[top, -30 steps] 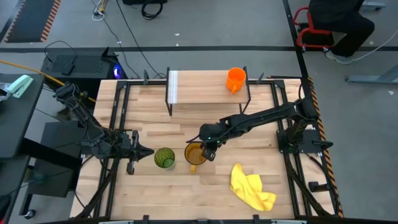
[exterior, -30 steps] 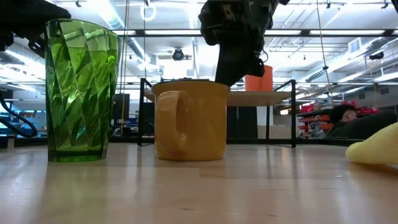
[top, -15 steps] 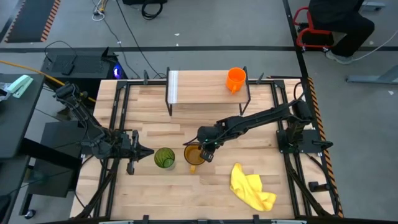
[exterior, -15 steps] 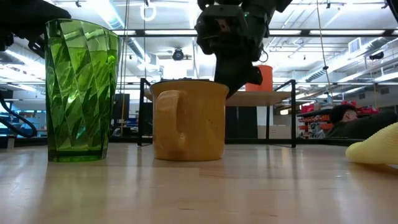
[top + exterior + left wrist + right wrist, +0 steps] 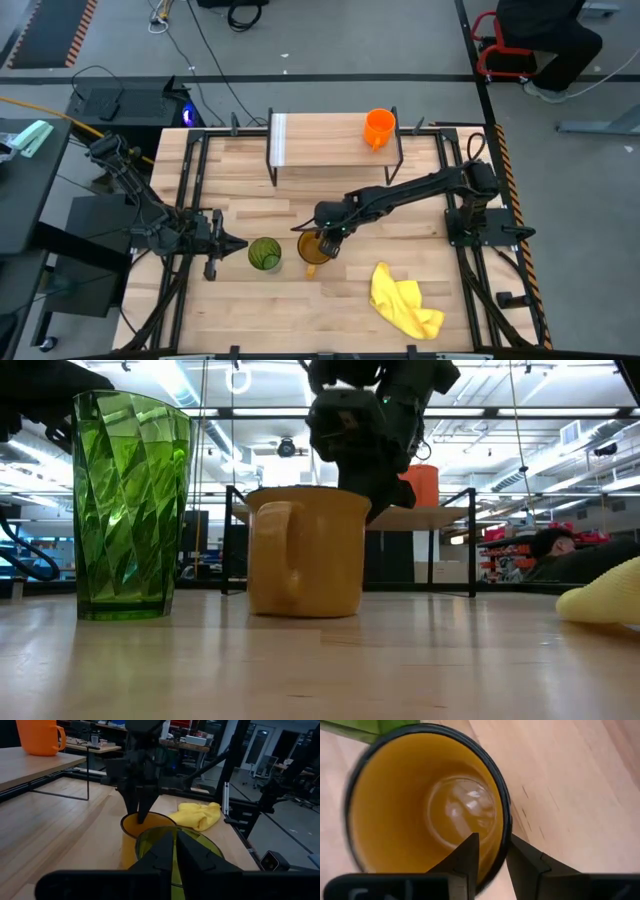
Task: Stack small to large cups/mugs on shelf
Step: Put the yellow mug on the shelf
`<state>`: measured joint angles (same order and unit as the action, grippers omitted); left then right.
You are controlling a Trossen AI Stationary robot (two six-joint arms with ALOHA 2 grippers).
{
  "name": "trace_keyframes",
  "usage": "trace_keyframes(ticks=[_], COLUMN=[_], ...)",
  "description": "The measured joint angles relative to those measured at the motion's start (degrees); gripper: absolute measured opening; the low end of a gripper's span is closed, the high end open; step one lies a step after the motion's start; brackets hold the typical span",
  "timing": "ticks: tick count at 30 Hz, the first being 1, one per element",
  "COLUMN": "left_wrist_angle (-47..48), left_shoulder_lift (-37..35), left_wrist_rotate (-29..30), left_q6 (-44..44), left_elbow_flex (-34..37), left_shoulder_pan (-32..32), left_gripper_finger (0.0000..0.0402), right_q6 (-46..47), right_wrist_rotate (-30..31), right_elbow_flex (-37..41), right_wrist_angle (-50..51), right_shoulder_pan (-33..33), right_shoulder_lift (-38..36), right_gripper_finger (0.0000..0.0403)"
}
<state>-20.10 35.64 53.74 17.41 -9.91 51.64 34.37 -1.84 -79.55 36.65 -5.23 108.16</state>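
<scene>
The amber-yellow mug [image 5: 312, 248] [image 5: 305, 555] stands upright on the table, its handle toward the near edge. My right gripper [image 5: 328, 243] [image 5: 492, 837] reaches down onto its rim and is part open around it. The green tumbler [image 5: 264, 253] [image 5: 130, 505] stands on its base just left of the mug. My left gripper [image 5: 240, 245] [image 5: 175, 832] is shut and level, pointing at the tumbler from the table's left, close beside it. The orange cup [image 5: 379, 128] [image 5: 39, 737] stands on the right end of the shelf [image 5: 320, 140]. My right gripper straddles the mug's wall at the rim on its right side [image 5: 506, 827]. One finger [image 5: 470, 852] is inside the mug and the other [image 5: 525, 857] is outside. The fingers come from above, pointing down. The mug stays upright with its base on the table.
A crumpled yellow cloth [image 5: 405, 303] [image 5: 605, 605] lies near the table's near right corner. The shelf's thin black legs [image 5: 272, 165] stand at the far middle. Bare tabletop [image 5: 300, 200] lies between the shelf and the mug. A person sits beyond the far right corner [image 5: 545, 40].
My right gripper has come down and a little toward the table's left, from above the mug's mouth until its fingers stand on either side of the rim. The tumbler, the orange cup and my left arm have kept still.
</scene>
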Motion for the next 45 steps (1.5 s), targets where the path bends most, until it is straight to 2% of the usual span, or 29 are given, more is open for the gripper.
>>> trace_keyframes(ticks=[9, 19, 29, 35, 45], left_wrist_angle=[0.3, 0.4, 0.7, 0.7, 0.9], left_shoulder_lift=[0.0, 0.0, 0.0, 0.0, 0.0], left_wrist_rotate=[0.0, 0.0, 0.0, 0.0, 0.0], left_q6=[0.0, 0.3, 0.4, 0.4, 0.4], left_elbow_flex=[0.0, 0.0, 0.0, 0.0, 0.0], left_shoulder_pan=[0.0, 0.0, 0.0, 0.0, 0.0], left_gripper_finger=[0.0021, 0.0027, 0.0021, 0.0023, 0.0016], right_q6=[0.3, -0.3, -5.1, -7.6, -9.1], right_wrist_rotate=[0.2, 0.4, 4.3, 3.8, 3.9], right_elbow_flex=[0.0, -0.4, -6.8, -10.6, -19.5], right_wrist_angle=[0.1, 1.4, 8.8, 12.2, 23.4], right_shoulder_pan=[0.9, 0.9, 0.6, 0.6, 0.7], right_shoulder_lift=[0.3, 0.2, 0.2, 0.2, 0.2], right_gripper_finger=[0.009, 0.0019, 0.0018, 0.0018, 0.0018])
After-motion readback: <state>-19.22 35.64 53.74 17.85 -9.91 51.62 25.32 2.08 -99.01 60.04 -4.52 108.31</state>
